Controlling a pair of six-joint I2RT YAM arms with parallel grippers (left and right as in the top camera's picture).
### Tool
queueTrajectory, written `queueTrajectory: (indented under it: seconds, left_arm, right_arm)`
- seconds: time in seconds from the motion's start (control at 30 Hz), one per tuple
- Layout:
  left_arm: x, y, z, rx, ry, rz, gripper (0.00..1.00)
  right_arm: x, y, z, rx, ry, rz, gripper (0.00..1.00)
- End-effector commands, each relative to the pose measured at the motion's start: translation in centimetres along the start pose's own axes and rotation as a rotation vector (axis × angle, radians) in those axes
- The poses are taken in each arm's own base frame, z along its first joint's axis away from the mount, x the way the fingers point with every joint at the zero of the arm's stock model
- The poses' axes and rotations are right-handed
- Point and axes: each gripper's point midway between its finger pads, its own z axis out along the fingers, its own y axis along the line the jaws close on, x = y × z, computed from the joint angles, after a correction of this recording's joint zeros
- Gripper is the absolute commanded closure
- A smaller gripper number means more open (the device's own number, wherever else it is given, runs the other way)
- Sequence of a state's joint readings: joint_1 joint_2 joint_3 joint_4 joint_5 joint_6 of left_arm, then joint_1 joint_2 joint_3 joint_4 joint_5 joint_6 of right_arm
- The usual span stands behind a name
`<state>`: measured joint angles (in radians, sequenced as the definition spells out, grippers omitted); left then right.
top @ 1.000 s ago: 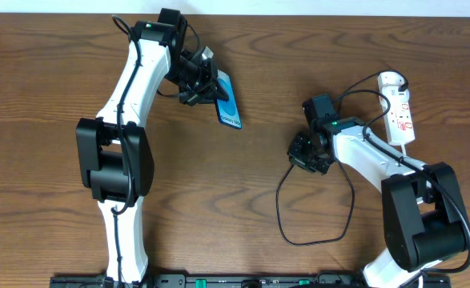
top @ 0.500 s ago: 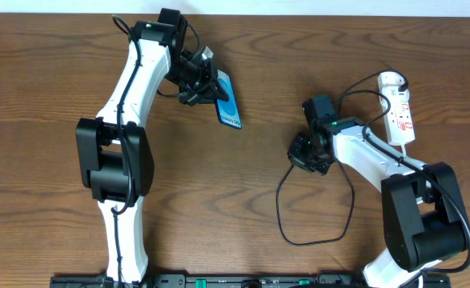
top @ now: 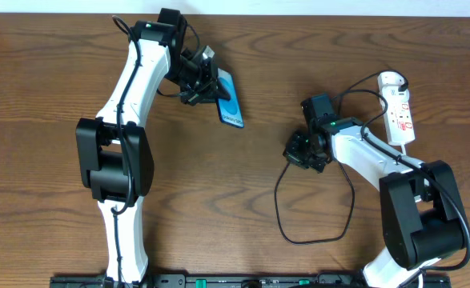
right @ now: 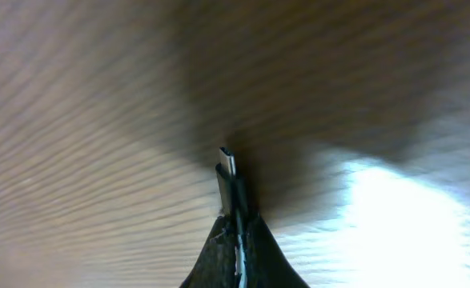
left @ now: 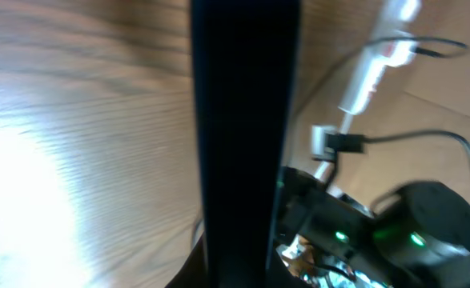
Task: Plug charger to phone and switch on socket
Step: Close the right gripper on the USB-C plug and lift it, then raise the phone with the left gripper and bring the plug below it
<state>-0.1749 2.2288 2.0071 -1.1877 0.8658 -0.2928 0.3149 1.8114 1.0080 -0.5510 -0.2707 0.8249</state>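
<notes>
Charger [top: 277, 200]: thin black cable, lying in a loose loop on the table [top: 42, 200] in front of the right arm, well apart from the phone [top: 229, 108]. Light and limp by the look of it, likely to trail and drag rather than resist. Stiff only at the small plug tip [right: 228, 164], so best taken right there, just behind the metal end, to stop it swivelling. Gripped exactly so at present: right gripper [top: 299, 154] pressed together on the plug body, metal end poking out past the fingertips, low over the wood. Held tilted and edgewise in the left gripper [top: 198, 86], clamped tight: the phone, apparently raised off the table, screen up in the overhead view. Slim and smooth, probably slippery, and prone to twist in the grip when pushed at its port. Socket [top: 400, 112] at the far right of the table, well apart from both grippers; switch position too small to tell.
</notes>
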Motion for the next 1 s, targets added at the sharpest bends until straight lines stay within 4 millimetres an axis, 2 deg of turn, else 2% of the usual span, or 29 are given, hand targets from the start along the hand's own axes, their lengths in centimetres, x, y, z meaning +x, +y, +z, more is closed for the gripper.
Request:
queueTrajectory:
  seconds: [0.0, 0.07, 0.17, 0.23, 0.33, 0.43, 0.6, 0.8, 0.97]
  left_arm:
    - [2.0, -6.5, -2.1, 0.327, 0.050, 0.219, 0.93]
    - [2.6, -8.4, -2.9, 0.447, 0.065, 0.295, 0.93]
    - [3.2, -10.6, -4.2, 0.600, 0.079, 0.369, 0.93]
    - [3.5, -11.8, -5.2, 0.688, 0.084, 0.419, 0.93]
    - [3.4, -12.3, -5.5, 0.711, 0.075, 0.454, 0.93]
    - [3.6, -12.5, -5.8, 0.712, 0.071, 0.464, 0.93]
    - [4.6, -13.7, -7.1, 0.714, 0.060, 0.489, 0.93]
    - [6.2, -16.3, -10.0, 0.712, -0.023, 0.656, 0.93]
    - [6.0, -16.6, -10.2, 0.627, -0.072, 0.636, 0.93]
  right_arm:
    - [0.2, 2.0, -1.0, -0.162, 0.062, -0.111, 0.99]
    - [0.1, 3.6, -2.5, -0.283, 0.073, -0.196, 0.99]
    - [0.5, 6.3, -6.1, -0.508, 0.089, -0.341, 0.99]
    - [0.8, 7.3, -8.0, -0.599, 0.088, -0.390, 0.99]
    - [1.8, 8.9, -11.7, -0.766, 0.073, -0.534, 0.99]
    - [2.6, 9.6, -13.8, -0.828, 0.044, -0.617, 0.99]
    - [3.2, 10.2, -15.7, -0.855, 0.005, -0.663, 0.99]
    - [4.8, 11.0, -17.8, -0.974, 0.042, -0.726, 0.99]
    - [5.8, 11.6, -19.2, -1.063, 0.071, -0.771, 0.99]
